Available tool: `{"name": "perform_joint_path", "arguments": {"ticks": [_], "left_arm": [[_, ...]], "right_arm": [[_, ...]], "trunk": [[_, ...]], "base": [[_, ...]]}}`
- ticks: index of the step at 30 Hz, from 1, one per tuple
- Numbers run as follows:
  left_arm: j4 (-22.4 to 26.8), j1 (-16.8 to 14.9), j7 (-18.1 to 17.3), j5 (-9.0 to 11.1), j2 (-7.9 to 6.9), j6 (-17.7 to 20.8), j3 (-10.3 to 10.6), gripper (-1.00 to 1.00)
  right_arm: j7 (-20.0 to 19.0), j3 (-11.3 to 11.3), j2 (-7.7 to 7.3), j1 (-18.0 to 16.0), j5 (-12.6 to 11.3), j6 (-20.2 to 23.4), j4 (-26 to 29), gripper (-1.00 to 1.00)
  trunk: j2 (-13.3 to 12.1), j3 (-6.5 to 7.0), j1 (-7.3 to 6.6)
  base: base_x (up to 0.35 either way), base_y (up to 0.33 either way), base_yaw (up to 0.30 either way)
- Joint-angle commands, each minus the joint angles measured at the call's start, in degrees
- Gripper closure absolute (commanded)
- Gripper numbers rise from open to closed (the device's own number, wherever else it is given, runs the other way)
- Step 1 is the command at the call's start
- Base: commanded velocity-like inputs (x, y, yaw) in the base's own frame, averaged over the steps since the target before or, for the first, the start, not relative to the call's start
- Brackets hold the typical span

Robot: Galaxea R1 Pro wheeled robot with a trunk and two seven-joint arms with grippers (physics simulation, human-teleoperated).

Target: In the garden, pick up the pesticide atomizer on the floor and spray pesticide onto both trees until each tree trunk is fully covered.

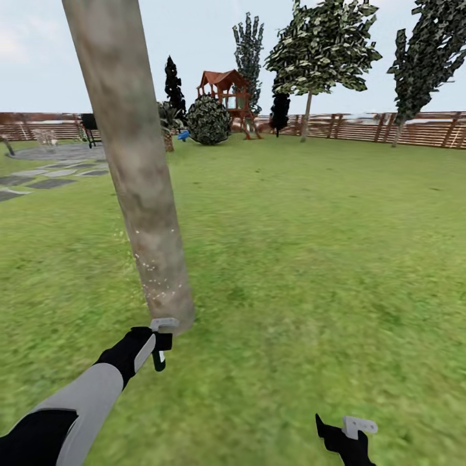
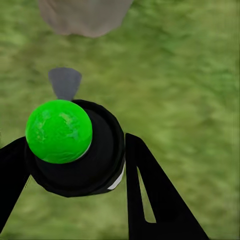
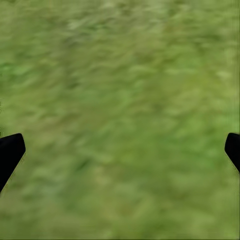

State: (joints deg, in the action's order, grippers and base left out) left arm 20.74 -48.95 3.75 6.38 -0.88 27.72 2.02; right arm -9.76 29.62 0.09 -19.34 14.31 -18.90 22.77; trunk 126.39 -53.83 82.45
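A thick pale mottled tree trunk (image 1: 136, 162) leans up through the left of the head view, rooted in the grass floor (image 1: 310, 259). Fine white pesticide specks (image 1: 147, 268) dot its lower part. My left gripper (image 1: 162, 333) hangs just in front of the trunk's base, shut on the pesticide atomizer (image 1: 159, 357). The left wrist view has the atomizer (image 2: 75, 150) as a black bottle with a green round top between the black fingers (image 2: 145, 195), and the trunk base (image 2: 85, 15) beyond it. Low at the right, my right gripper (image 1: 349, 430) is open over bare grass (image 3: 120, 100). Another pale-trunked tree (image 1: 323, 45) stands far off by the fence.
A brown slat fence (image 1: 362, 126) closes the lawn at the back. A red wooden play tower (image 1: 226, 90), a round bush (image 1: 208, 120) and thin black trees (image 1: 173, 84) stand mid-back. Grey stepping stones (image 1: 52, 181) lie at the left. A further tree (image 1: 427, 52) rises at the far right.
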Motion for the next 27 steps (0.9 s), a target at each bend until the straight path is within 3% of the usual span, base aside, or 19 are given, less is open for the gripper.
{"name": "perform_joint_path", "arguments": {"ticks": [1,8,20,27], "left_arm": [[0.0,0.0,0.1,-0.1,-0.12,0.0,0.0,1.0],[-0.1,0.2,0.3,-0.2,-2.76,0.1,0.1,1.0],[-0.1,0.8,0.3,-0.5,-2.9,0.1,0.1,1.0],[0.1,0.8,0.3,-0.3,-2.73,0.1,0.3,1.0]], "right_arm": [[0.0,0.0,0.0,0.0,0.0,0.0,0.0,-1.0],[0.0,0.0,0.0,0.0,0.0,0.0,0.0,-1.0],[0.0,0.0,-0.01,0.0,0.0,-0.1,0.0,-1.0],[0.0,0.0,0.0,0.0,0.0,-0.1,0.1,-1.0]], "trunk": [[0.0,0.0,0.0],[0.0,0.0,0.0],[0.0,0.0,0.0],[0.0,0.0,0.0]], "base": [[0.234,-0.199,0.277],[0.236,-0.196,0.276],[0.236,-0.191,0.035],[0.023,-0.017,0.142]]}}
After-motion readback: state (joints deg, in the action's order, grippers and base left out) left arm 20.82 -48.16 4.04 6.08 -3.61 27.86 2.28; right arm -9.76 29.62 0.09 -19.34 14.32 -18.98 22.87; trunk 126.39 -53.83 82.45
